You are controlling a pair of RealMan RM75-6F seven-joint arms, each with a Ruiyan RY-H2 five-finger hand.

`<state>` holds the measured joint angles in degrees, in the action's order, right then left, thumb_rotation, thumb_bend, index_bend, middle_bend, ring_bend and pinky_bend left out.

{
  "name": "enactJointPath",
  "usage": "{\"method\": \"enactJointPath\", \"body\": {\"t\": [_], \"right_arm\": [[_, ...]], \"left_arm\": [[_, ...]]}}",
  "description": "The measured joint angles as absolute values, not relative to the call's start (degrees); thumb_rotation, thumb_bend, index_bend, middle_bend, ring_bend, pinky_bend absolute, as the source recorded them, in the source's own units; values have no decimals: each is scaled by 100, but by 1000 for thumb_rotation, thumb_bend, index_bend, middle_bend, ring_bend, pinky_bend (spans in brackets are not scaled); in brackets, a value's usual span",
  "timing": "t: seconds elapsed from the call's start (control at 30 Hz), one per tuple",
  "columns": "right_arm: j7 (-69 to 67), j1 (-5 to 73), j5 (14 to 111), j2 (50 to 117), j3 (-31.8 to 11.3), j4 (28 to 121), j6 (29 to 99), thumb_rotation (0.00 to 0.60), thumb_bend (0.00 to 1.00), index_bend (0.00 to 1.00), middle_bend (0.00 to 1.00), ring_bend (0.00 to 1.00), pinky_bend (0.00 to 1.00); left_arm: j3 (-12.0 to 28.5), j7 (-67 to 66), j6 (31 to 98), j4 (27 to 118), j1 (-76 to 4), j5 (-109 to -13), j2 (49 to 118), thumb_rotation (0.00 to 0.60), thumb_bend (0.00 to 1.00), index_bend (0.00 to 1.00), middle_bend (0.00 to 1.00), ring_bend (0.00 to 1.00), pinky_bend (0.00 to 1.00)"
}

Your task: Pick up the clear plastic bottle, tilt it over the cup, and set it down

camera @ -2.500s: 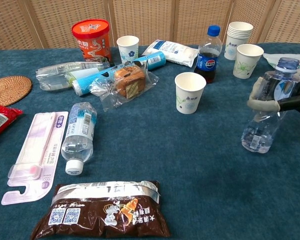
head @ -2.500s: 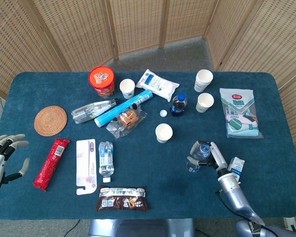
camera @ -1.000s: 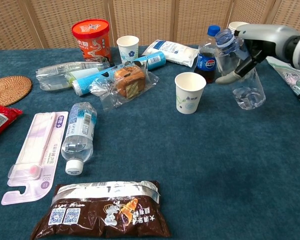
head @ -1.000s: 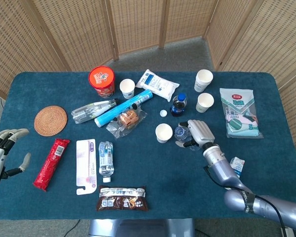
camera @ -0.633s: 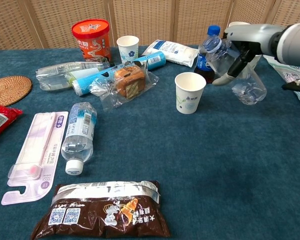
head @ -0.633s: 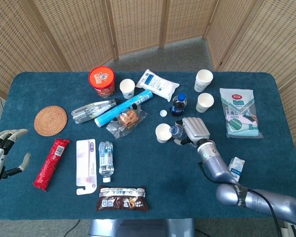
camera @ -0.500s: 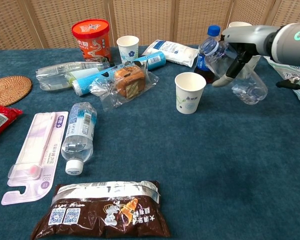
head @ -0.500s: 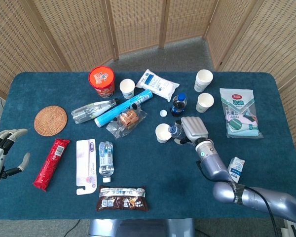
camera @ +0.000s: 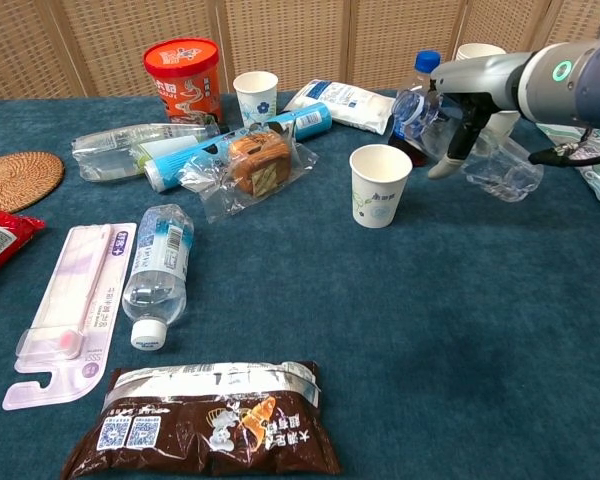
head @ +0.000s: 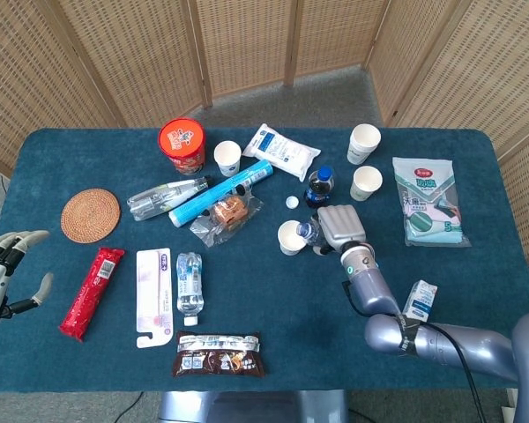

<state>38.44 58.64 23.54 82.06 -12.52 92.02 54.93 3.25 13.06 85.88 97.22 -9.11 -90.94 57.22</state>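
**Now tipping: bottle leaned over toward the cup**

Since 2.5 s ago the clear plastic bottle point(camera: 467, 141) had gone from near-upright low over the desk point(camera: 460, 350), at the right edge of the chest view, to raised and carried left toward the white paper cup point(camera: 380, 185). Over the last second it went from slightly leaned to strongly tilted. So pick-up looked done and the tilt step was under way, not finished by my read; set-down not yet begun.

Right hand point(camera: 458, 120) gripped the bottle around its upper body, thumb on the near side, fingers hidden. In the head view the right hand point(head: 338, 226) covered most of the bottle, only the neck end poking out toward the cup point(head: 291, 237).

Bottle's long axis ran left-right in the chest view, on a clear diagonal, neck end higher and base drooping lower right. Open mouth pointed left at the cup, just up and right of the rim, apart from it. No cap seen on it. Whether any liquid came out, couldn't tell.

Cola bottle point(camera: 423, 75) stood right behind the held bottle, partly hidden by it; risk of a knock there, as a guess.

Left hand point(head: 0, 273) sat at the far left desk edge, fingers apart, holding nothing.
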Motion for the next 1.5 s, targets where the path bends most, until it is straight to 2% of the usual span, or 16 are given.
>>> {"method": "enactJointPath", "body": {"t": [0.73, 1.5], "right_arm": [[5773, 6703, 1165, 8471, -936, 9149, 6382, 600, 269, 645, 663, 618, 640], [6886, 7040, 846, 9033, -990, 8831, 6920, 600, 270, 643, 662, 619, 639]], "left_arm": [[283, 1503, 8584, 9538, -923, -9119, 5805, 317, 494, 153, 259, 216, 178], [223, 1737, 8568, 9278, -918, -9127, 5908, 319, 494, 153, 261, 217, 177]]}}
